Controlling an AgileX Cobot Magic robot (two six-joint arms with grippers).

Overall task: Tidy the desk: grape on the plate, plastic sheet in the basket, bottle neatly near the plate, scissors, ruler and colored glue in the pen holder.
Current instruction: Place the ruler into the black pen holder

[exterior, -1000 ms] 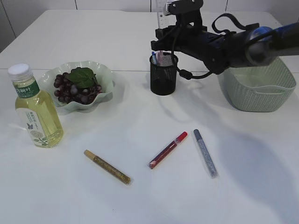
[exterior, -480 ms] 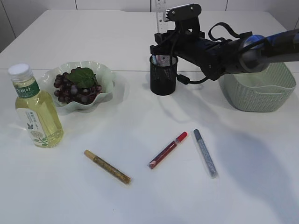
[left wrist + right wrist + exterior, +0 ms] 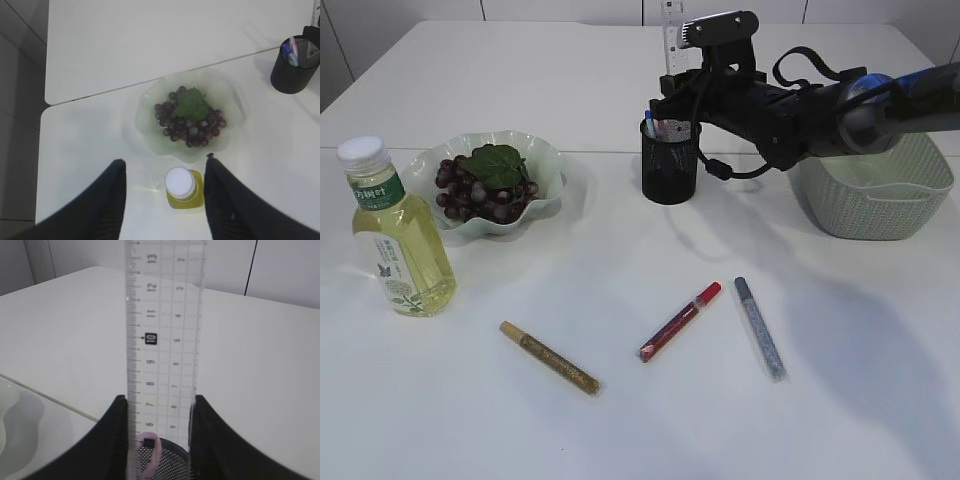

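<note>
Right gripper (image 3: pixel 159 415) is clamping the clear ruler (image 3: pixel 164 335) upright, its lower end sitting just inside the black pen holder (image 3: pixel 671 160) directly below. Left gripper (image 3: pixel 162 185) is hanging open above the bottle (image 3: pixel 183 187).

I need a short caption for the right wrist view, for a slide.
The right gripper holds a clear ruler upright, directly above the black mesh pen holder.
</note>
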